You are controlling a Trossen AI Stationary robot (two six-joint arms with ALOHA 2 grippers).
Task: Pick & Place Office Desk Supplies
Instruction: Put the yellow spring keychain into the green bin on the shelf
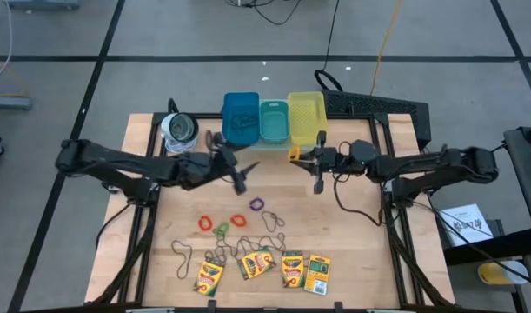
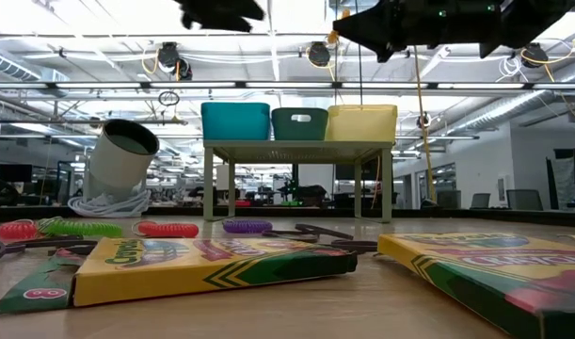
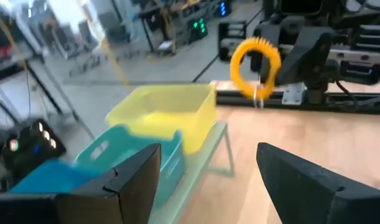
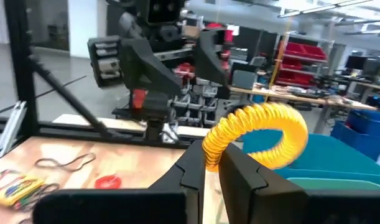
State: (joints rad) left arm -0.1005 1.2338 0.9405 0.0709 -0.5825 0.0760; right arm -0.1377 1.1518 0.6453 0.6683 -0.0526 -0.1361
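My right gripper (image 4: 213,163) is clamped on a yellow band (image 4: 258,134), holding it in the air just in front of the yellow bin (image 1: 306,117) at the bench's back edge, so the drop lies a short way back from my fingers; the right arm is plainly the nearer one. My left gripper (image 1: 239,176) hangs with its jaws apart over the middle of the bench, holding nothing. The other bands (image 1: 211,224), wiry loops (image 1: 274,219) and crayon boxes (image 1: 265,269) lie toward the front edge. I judge the band is not yet over the bin, though the overhead view makes that gap hard to read.
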